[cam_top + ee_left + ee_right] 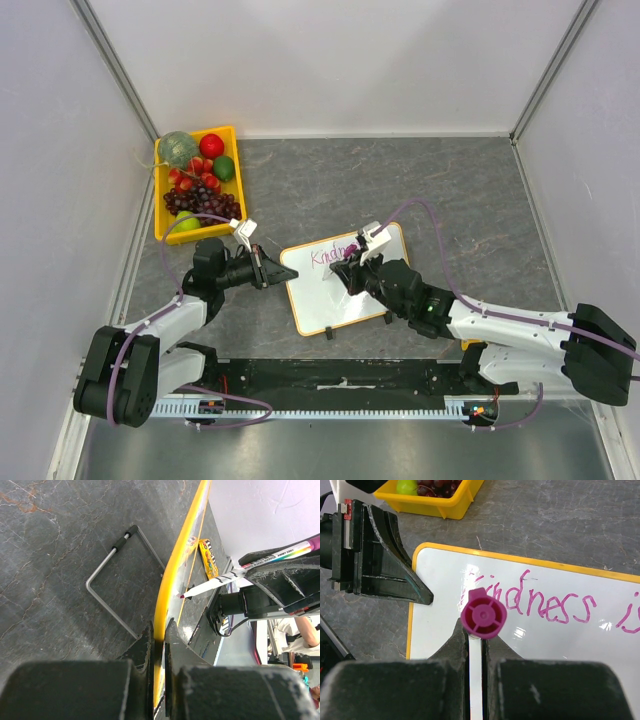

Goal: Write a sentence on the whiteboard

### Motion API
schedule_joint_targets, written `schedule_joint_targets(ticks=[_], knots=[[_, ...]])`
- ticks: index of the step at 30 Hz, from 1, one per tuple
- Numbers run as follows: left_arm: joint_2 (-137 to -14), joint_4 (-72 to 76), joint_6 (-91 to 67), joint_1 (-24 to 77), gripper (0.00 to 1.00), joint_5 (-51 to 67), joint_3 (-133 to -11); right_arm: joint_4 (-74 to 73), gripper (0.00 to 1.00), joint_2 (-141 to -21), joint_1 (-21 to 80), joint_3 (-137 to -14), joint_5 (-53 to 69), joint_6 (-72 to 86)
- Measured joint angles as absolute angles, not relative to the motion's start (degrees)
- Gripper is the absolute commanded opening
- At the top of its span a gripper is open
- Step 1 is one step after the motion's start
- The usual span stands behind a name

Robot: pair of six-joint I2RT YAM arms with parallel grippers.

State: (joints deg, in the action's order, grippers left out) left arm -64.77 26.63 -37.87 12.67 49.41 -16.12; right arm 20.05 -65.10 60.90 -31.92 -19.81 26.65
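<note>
Far left corner of the counter: yellow bin (160, 226) of fruit. Left hand (268, 270) clenched on the left edge of the whiteboard (345, 300), mid-counter toward the near edge. Pink sentence (555, 605) along its far side, "Kindness i" legible. Right hand (352, 270) clamped around a magenta marker (483, 613), tip at the board.

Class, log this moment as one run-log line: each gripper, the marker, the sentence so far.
left gripper: shut on whiteboard edge | right gripper: shut on marker | sentence: "Kindness" written, next word begun
</note>
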Motion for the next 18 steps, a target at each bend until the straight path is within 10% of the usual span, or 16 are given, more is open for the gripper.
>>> schedule_joint_targets(ticks=[18], knots=[[-64.8,26.6,-37.8,12.7,0.02,49.4,-16.1,19.2,0.0,-64.2,60.9,-30.9,-17.8,27.0]])
